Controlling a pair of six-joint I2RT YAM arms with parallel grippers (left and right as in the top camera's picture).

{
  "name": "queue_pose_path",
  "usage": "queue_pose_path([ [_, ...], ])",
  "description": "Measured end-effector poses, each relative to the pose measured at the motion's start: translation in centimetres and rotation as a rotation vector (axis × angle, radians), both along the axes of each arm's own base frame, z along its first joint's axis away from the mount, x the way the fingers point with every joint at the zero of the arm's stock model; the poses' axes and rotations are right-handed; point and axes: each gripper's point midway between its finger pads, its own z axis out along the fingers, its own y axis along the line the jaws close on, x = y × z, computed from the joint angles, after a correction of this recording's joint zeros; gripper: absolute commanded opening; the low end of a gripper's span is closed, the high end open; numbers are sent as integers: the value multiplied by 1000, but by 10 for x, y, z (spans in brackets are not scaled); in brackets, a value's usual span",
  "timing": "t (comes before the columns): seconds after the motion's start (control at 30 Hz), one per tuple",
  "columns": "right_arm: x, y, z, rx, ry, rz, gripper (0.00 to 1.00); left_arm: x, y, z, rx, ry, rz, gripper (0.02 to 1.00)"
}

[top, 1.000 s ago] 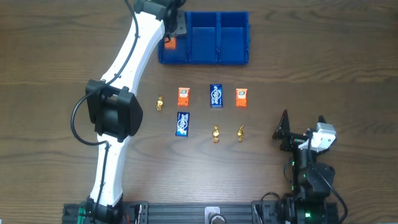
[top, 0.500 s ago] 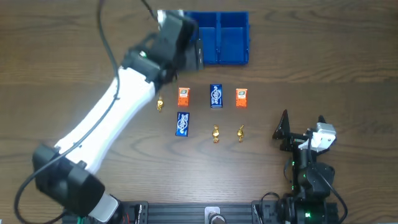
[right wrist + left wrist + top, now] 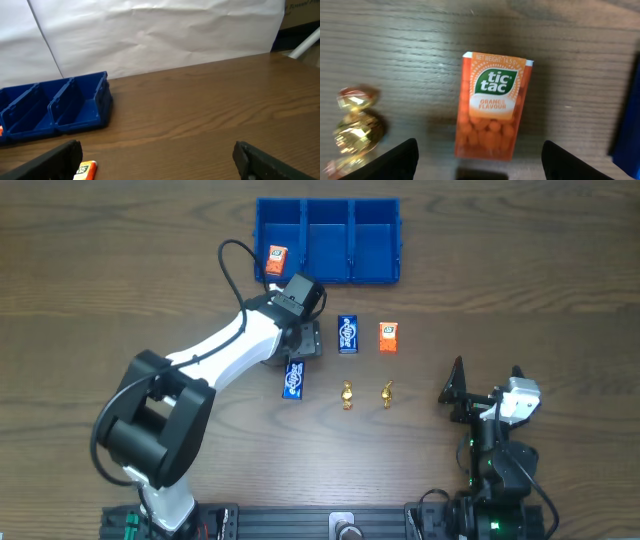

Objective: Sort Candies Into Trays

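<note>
Right gripper (image 3: 485, 383) sits parked, fingers spread. The left gripper (image 3: 479, 159), back from the tray (image 3: 328, 279) (one orange box (image 3: 276, 256) now lies in its left bin), hangs open-fingered over a second box (image 3: 495, 105), apparently not yet touching; sorting has barely begun.

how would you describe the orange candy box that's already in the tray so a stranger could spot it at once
Find the blue three-compartment tray on the far side of the wooden table from the arms' bases. In its left-end compartment lies a small orange mint box. It is the only candy inside the tray; the matching orange boxes lie out on the bare wood.
</note>
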Motion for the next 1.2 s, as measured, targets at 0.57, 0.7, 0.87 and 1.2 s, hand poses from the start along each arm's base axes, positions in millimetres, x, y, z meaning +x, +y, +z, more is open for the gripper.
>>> queue_pose_path([
  [0.57, 0, 0, 0, 0, 0, 0, 998, 17, -10, -9, -8, -58, -68, 389],
  [0.7, 0, 0, 0, 0, 0, 0, 998, 19, -9, -10, -1, -61, -65, 332],
  [0.87, 0, 0, 0, 0, 0, 0, 998, 19, -7, -8, 11, -62, -60, 316],
  [1.2, 0, 0, 0, 0, 0, 0, 998, 84, 18, 217, -45, -519, 41, 327],
])
